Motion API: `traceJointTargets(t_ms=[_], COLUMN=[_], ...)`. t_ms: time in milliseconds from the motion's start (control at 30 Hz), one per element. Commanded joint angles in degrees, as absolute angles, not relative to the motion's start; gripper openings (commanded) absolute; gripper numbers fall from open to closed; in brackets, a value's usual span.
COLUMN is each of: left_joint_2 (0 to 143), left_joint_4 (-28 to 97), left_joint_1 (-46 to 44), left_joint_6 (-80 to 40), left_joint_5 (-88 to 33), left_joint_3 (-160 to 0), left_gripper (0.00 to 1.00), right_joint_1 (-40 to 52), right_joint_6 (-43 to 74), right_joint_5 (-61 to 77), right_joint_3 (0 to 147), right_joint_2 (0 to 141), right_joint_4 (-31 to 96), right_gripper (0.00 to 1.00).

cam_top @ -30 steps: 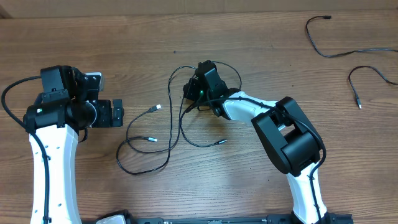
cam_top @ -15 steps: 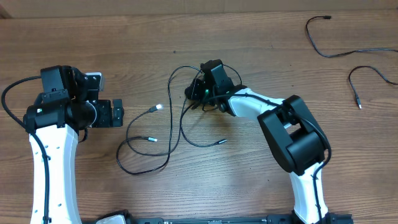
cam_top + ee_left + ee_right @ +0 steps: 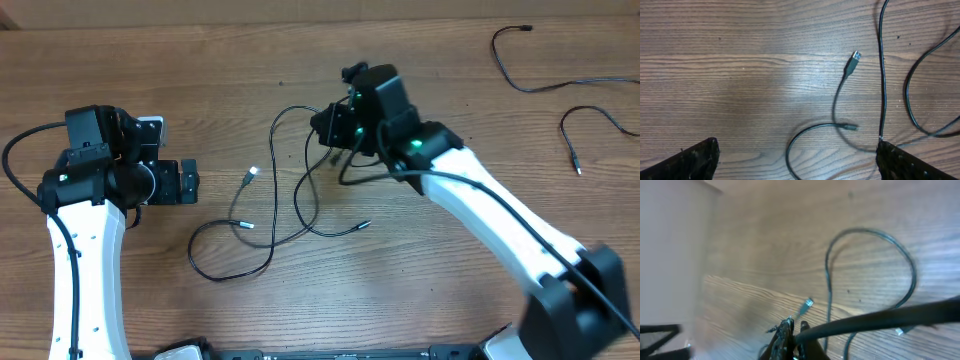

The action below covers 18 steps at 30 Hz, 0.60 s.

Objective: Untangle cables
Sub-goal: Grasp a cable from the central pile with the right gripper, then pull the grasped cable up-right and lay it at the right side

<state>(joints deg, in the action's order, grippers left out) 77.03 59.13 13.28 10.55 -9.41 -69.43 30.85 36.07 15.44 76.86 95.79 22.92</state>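
Note:
The tangled black cables lie in loops mid-table, with a silver plug (image 3: 250, 174) and two more plug ends (image 3: 365, 224) on the wood. My right gripper (image 3: 332, 128) is shut on one strand and holds it raised above the table. In the right wrist view the shut fingers (image 3: 792, 335) pinch that cable (image 3: 880, 317), which runs off to the right. My left gripper (image 3: 186, 182) is open and empty, left of the tangle. In the left wrist view its fingers (image 3: 795, 165) frame bare wood and a cable loop, with the silver plug (image 3: 855, 56) beyond them.
Two separate black cables lie at the far right, one near the back edge (image 3: 512, 62) and one below it (image 3: 578, 120). Bare wood lies between the left gripper and the tangle.
My right gripper has moved up and to the right with a strand in it, lifting it and pulling the loops tighter toward it. The left arm has not moved.

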Motion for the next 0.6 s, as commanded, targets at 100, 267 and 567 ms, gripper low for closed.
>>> traceJointTargets(t_ms=[100, 267, 567], left_joint_2=[76.6, 76.6, 76.6], left_joint_4=[59.1, 59.1, 59.1], left_joint_1=[13.8, 13.8, 13.8], left_joint_6=[11.4, 11.4, 11.4], left_joint_5=[-9.5, -9.5, -9.5], left_joint_3=[-70.3, -70.3, -70.3], left_gripper=[1.0, 0.99, 0.99], right_joint_1=[31.0, 31.0, 31.0], right_joint_6=[33.9, 32.5, 32.5], right_joint_5=[12.9, 7.0, -3.8], right_joint_3=[76.9, 76.9, 78.6], right_joint_2=[83.7, 75.4, 61.1], right_joint_4=[24.0, 23.9, 23.9], right_gripper=[0.04, 0.04, 0.04])
